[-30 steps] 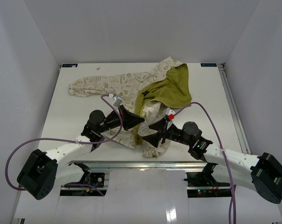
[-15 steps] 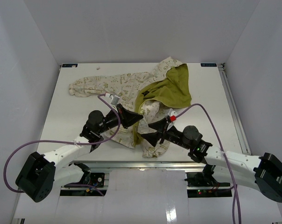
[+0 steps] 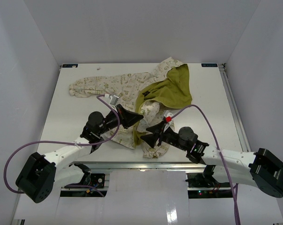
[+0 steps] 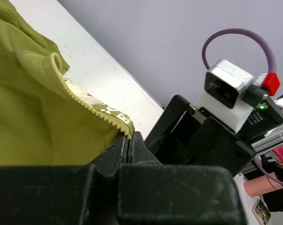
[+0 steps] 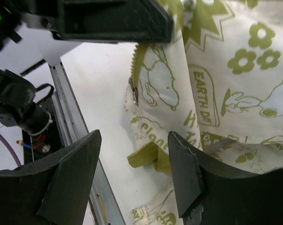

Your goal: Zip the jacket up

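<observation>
The right hand [image 5: 132, 140] is hovering well above the table, over the near hem of the jacket [image 3: 127, 84], its fingers [image 5: 71, 178] standing partly apart with nothing between them. Just ahead of that gap a toothed zipper edge [image 5: 137, 54] is running straight away from the hand, and a small metal piece [image 5: 132, 91], probably the slider, is hanging on it. A loose olive toothed strip [image 5: 142, 154] is lying closer, between the fingertips and just below them.

The left hand [image 4: 130, 140] is sitting at the far end of that edge, directly ahead of the right hand, and is pinching the end of the zipper teeth [image 4: 92, 110] tight. It is keeping the front panel lifted off the table [image 3: 212, 103]. The rest of the jacket is spreading beyond both hands, with the green lining [image 3: 176, 89] turned up.

The zipper's long axis is therefore running from hand to hand. The right hand is the nearer one to the slider and the loose strip, so the coming grasp looks like a short reach forward along that line.
</observation>
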You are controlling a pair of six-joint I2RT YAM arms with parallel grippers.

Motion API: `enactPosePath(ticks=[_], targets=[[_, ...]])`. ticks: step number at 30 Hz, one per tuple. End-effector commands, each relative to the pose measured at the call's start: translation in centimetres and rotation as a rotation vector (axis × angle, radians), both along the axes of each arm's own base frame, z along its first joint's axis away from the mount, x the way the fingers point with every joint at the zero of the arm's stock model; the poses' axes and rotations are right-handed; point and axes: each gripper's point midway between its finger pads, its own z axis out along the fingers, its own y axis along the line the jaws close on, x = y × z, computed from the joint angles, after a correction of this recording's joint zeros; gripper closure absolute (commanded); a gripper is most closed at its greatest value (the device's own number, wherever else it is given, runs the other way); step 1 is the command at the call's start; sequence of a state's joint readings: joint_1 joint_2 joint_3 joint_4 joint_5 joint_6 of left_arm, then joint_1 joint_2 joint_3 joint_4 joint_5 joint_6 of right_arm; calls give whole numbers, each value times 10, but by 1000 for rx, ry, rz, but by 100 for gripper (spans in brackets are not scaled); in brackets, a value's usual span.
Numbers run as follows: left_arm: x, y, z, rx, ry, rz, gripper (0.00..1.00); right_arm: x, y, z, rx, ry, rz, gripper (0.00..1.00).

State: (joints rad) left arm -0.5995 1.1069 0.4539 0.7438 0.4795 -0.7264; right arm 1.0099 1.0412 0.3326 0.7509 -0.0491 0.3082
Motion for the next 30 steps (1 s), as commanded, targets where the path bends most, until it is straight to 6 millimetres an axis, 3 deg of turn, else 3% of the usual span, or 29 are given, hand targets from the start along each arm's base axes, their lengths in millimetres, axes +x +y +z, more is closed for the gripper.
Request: enactPosePath(ticks=[1, 13, 23, 30], targets=[[-9, 0, 11, -46, -15, -25, 100, 8, 11, 19, 53, -21, -15, 35], [-23, 0, 19, -110, -19, -82, 100, 11, 13, 37, 126, -71, -23, 35], [-36, -1, 27, -191, -15, -148, 100, 13, 19, 40, 143, -73, -17, 35], [-41, -1, 31, -218, -14, -176, 100, 22, 11, 44, 184, -83, -83, 34]])
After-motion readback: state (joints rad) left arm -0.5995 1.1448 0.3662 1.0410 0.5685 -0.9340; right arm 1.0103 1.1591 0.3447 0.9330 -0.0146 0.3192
